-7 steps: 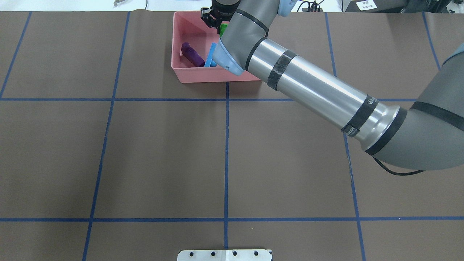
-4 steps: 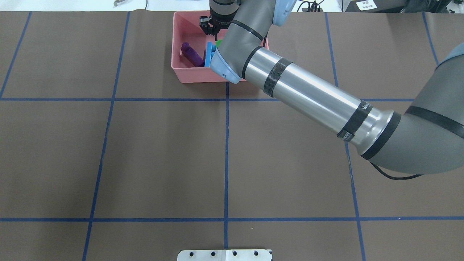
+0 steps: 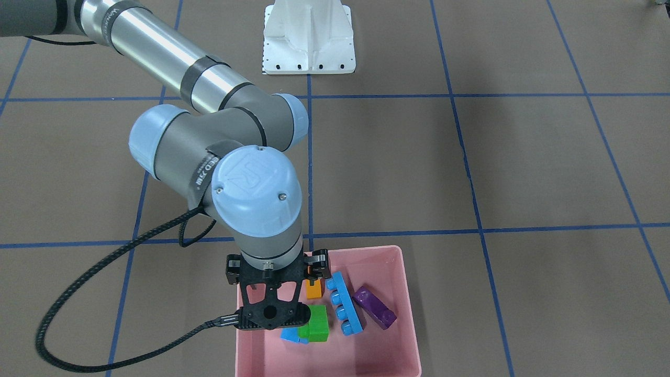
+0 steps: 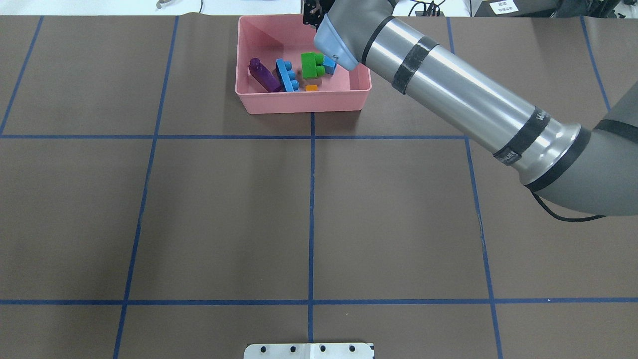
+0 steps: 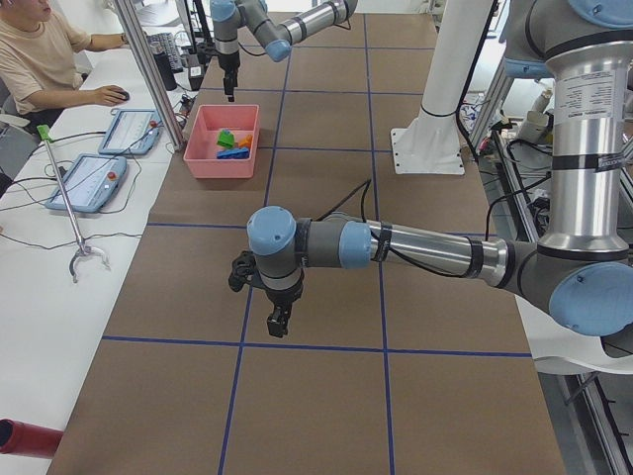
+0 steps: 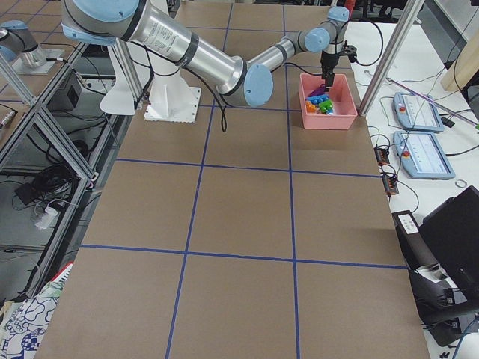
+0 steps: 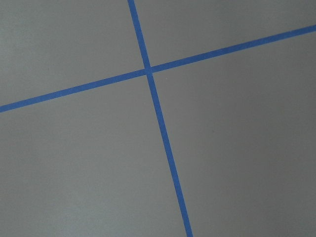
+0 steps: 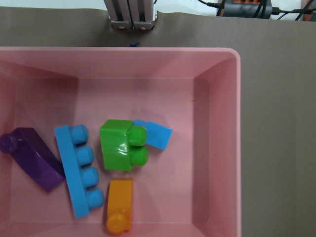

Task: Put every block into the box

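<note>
The pink box [image 4: 299, 102] sits at the table's far edge and holds every block I see. In the right wrist view the green block [image 8: 118, 145] lies beside the tiny blue cube [image 8: 159, 136]. The long blue block [image 8: 74, 173] and the purple one [image 8: 34, 158] are to their left, and the orange one [image 8: 120, 202] is nearest the robot. My right gripper [image 3: 273, 272] hangs over the box's robot-side half, its links spread, open and holding nothing. My left gripper [image 5: 277, 322] hovers over bare table far from the box; it is holding nothing, but I cannot tell whether it is open or closed.
An aluminium frame post [image 8: 132, 15] stands just beyond the box's far rim. The white robot base [image 3: 309, 36] is at the table's robot side. A black cable [image 3: 78, 324] loops from the right wrist. A person [image 5: 40, 59] sits at a side desk.
The green block that was at the right gripper's fingers now lies loose in the box. The right arm has swung to the right and uncovered the box's inside.
</note>
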Robot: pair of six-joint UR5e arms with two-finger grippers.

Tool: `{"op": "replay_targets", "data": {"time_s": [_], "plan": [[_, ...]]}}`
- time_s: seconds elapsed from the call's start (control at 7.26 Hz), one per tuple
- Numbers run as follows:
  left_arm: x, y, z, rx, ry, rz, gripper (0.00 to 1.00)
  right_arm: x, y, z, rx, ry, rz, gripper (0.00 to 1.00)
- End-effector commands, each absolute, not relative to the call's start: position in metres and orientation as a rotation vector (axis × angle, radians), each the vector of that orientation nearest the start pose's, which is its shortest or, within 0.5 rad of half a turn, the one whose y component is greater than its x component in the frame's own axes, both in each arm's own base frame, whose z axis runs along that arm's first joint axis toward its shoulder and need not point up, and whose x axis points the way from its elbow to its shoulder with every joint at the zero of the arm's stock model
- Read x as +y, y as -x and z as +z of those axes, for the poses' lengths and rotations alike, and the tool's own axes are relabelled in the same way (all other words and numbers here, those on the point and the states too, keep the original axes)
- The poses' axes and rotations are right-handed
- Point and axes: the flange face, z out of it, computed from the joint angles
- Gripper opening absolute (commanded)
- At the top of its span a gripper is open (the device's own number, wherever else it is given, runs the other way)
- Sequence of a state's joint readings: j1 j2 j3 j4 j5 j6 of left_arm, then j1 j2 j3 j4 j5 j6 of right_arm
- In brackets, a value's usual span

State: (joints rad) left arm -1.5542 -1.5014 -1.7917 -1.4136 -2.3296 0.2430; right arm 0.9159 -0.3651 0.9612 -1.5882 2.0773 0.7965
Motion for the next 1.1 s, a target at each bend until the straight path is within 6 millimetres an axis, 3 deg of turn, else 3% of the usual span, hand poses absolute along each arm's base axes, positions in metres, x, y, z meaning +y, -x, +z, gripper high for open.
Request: {"op": "replay_targets", "data": {"time_s": [0.0, 0.28, 0.41, 0.69, 0.96], "plan": [[-0.457, 0.061, 0.605, 0.756, -0.079, 0.242, 1.00, -0.715, 0.386, 0.154, -0.754, -0.097, -0.076, 0.99], [-0.456, 0.064, 0.615, 0.758, -0.059, 0.218, 1.00, -0.694, 0.308, 0.238, -0.777, -0.133, -0.143, 0.99], [-0.454, 0.065, 0.636, 0.754, -0.021, 0.209, 1.00, -0.683, 0.267, 0.272, -0.801, -0.132, -0.157, 0.99], [-0.461, 0.072, 0.632, 0.758, -0.032, 0.188, 1.00, -0.632, 0.190, 0.368, -0.777, -0.145, -0.217, 0.99], [-0.459, 0.084, 0.628, 0.760, -0.054, 0.177, 1.00, -0.553, 0.109, 0.454, -0.741, -0.155, -0.297, 0.99]]}}
